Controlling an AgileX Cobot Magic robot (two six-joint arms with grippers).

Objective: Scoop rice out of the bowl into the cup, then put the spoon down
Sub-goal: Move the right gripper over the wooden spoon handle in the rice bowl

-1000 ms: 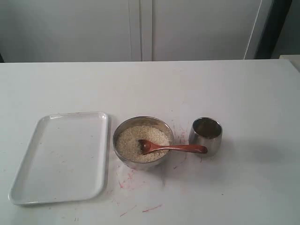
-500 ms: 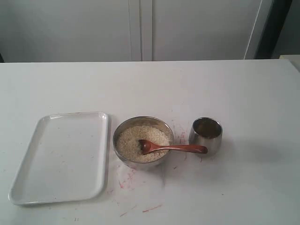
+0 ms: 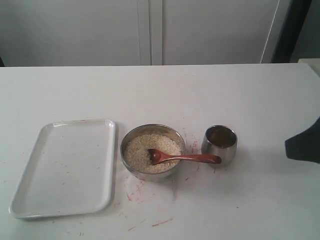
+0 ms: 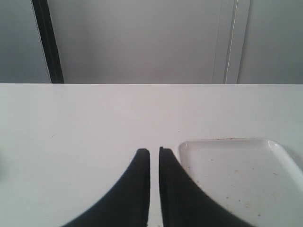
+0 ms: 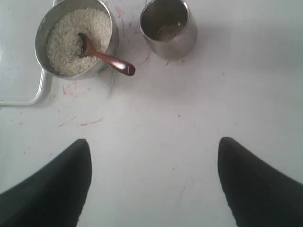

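Since a moment ago, only the right arm [image 3: 303, 144] has moved: a dark part of it now shows at the right edge of the exterior view, over the table [image 3: 225, 90]. Bowl, cup, spoon and tray lie as before.

From the exterior, the bowl [image 3: 152, 129] sits toward the table's near edge, about midway along it, holding rice [image 3: 140, 150]. The spoon [image 3: 187, 158] has its scoop in the rice, and its handle leans over the rim to end in front of the cup [image 3: 220, 145], which stands just right of the bowl. A white tray [image 3: 65, 167] lies by the near left corner, just beside the bowl. Reddish scratches [image 3: 132, 195] mark the table around the bowl.

On the left wrist, the left gripper [image 4: 152, 151] hangs over bare table beside a tray [image 4: 236, 179] corner, fingers [image 4: 137, 189] drawn nearly together with only a slit between, grasping nothing.

On the right wrist, the right gripper [image 5: 154, 141] is spread wide and released, its fingers [image 5: 66, 184] apart over bare table, well short of everything. Beyond it are the bowl [image 5: 41, 35] of rice [image 5: 64, 47], the spoon [image 5: 106, 59] resting free in it, and the cup [image 5: 177, 40] with a pale speckled patch inside; whether that is rice I cannot tell.
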